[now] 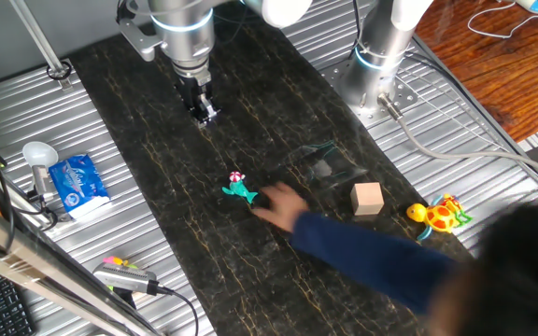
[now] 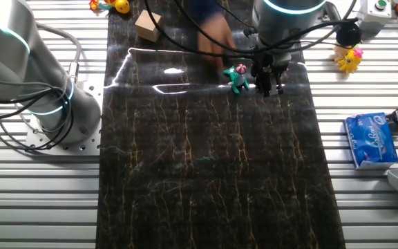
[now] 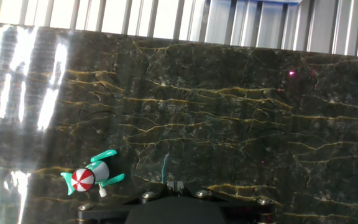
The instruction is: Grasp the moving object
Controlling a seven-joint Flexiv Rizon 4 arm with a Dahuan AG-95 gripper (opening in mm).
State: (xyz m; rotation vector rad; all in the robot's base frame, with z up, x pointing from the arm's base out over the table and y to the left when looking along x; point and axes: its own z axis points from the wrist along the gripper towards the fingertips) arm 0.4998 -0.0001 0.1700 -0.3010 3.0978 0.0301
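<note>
The moving object, a tiny teal-green toy figure with a pink-and-white end, lies on the dark marble mat. A person's hand in a blue sleeve is right beside it. My gripper hangs above the mat, well behind the toy and apart from it, jaws together and empty. In the other fixed view the toy sits just left of the gripper. In the hand view the toy lies at lower left, left of the gripper.
A tan wooden cube and a yellow-orange turtle toy sit right of the hand. A blue packet and a white spoon lie on the ribbed metal at left. A second arm's base stands at the back right.
</note>
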